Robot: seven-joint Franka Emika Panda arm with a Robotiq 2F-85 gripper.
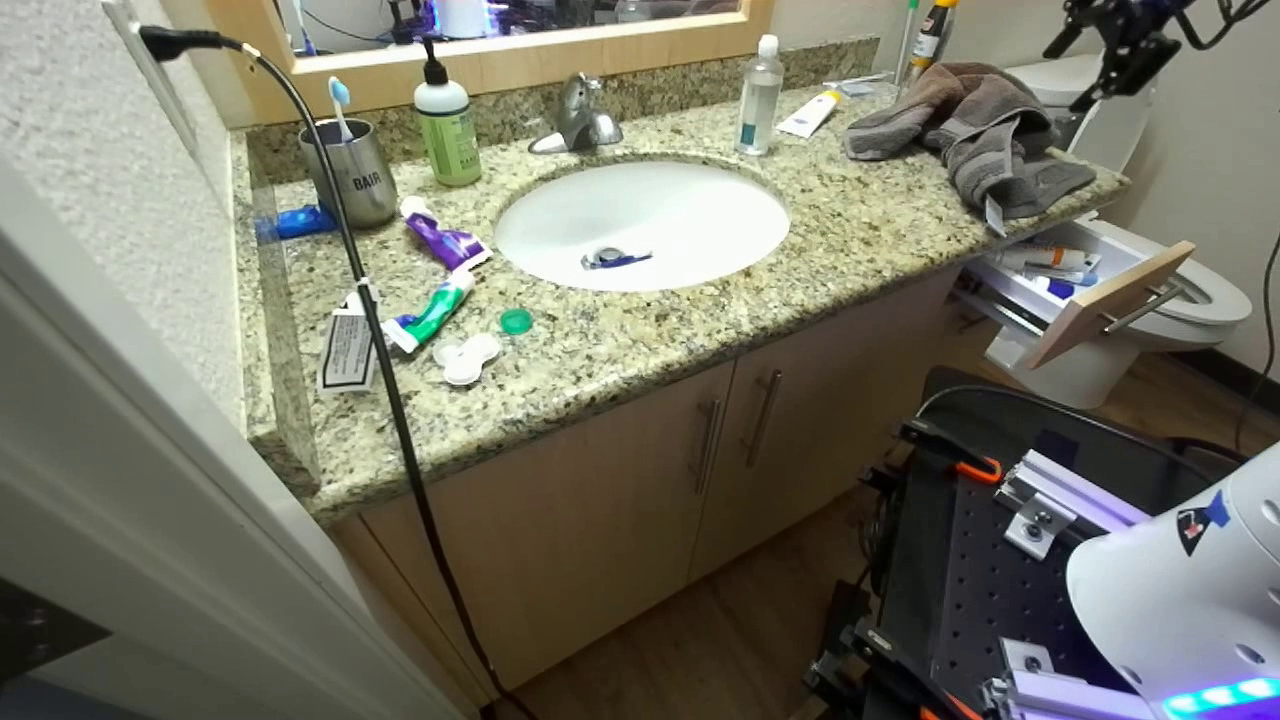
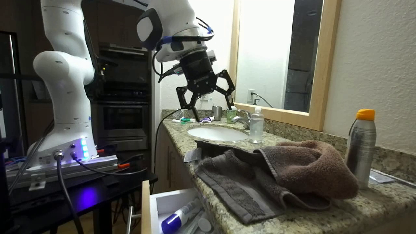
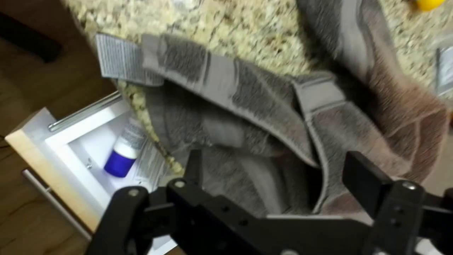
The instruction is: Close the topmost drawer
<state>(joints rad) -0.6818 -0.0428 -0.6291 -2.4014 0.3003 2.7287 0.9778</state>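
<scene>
One vanity drawer [image 1: 1092, 309] is seen pulled out beneath the granite countertop [image 1: 640, 330], the approach apparently being in hand, and the gripper [image 2: 214, 115], fingers [image 3: 366, 182] spread apart, should next be lowered outside the drawer front [image 3: 55, 179] and pressed inward.

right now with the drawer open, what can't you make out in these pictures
Back end of the drawer: hidden beneath the counter in all three views.
Anything under the towel: covered by its folds in all three views.
Print on the blue-capped bottle: too small and blurred in the wrist view.
Blue item in the sink: too small to identify in an exterior view.
Top of the arm: cut off by the upper edge in an exterior view.
</scene>
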